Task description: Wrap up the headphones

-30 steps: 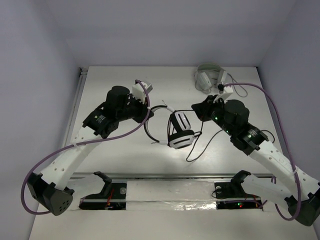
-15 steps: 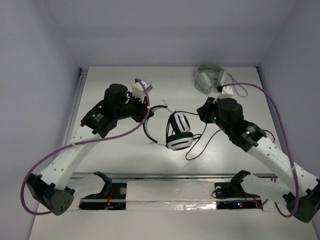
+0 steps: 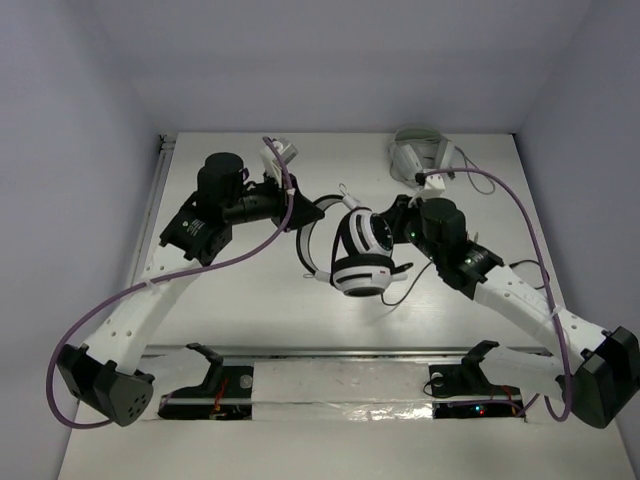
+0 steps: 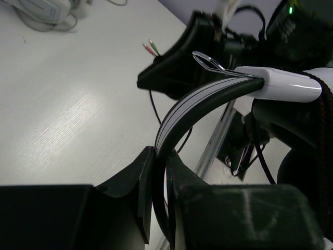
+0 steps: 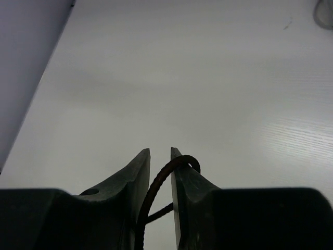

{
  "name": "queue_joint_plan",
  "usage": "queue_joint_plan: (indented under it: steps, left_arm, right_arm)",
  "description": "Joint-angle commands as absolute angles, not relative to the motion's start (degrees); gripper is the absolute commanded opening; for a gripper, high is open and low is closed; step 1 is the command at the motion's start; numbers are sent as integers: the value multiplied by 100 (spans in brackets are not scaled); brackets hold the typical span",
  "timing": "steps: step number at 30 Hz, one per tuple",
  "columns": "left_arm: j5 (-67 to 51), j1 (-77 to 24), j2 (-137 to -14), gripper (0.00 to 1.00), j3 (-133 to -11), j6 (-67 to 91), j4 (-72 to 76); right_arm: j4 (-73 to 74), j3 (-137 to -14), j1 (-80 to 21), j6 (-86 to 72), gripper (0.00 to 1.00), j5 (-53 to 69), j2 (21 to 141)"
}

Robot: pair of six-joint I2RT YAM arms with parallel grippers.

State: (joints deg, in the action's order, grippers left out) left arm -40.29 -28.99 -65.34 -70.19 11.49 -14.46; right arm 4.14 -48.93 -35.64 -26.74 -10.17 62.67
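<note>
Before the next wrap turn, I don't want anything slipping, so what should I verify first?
1. The left gripper is shut on the headband: ok.
2. The right gripper is shut on the cable: not ok.
3. The headphones sit between the two arms: ok.
4. The pale grey headphones lie apart from both grippers: ok.
5. The slack cable is free of snags: cannot tell.

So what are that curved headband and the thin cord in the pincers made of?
The headband looks like smooth plastic, black with a white face; the shiny wire loop at its end looks metal. The cord looks matte and ribbed, perhaps braided sheathing.
</note>
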Motion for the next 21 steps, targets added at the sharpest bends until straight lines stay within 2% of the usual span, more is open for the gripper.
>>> queue_joint_plan:
  steps: [1, 8, 16, 21]
  left_arm:
    - [-4281, -2637, -6442, 0, -7390, 2284, -255]
    - [-3376, -2584, -6723, 0, -8067, 2575, -386]
    - [-2708, -2531, -6847, 0, -8674, 2733, -509]
    - [-2312, -2400, -6847, 0, -8851, 2725, -606]
  right_arm:
    - [-552, -4405, -3524, -2733, 29, -293, 6117]
    - [-1765, -3543, -3524, -2953, 39, 719, 6038]
    - [-2311, -3173, -3524, -3260, 39, 1055, 6434]
    - [-2022, -2989, -3524, -3366, 39, 466, 6004]
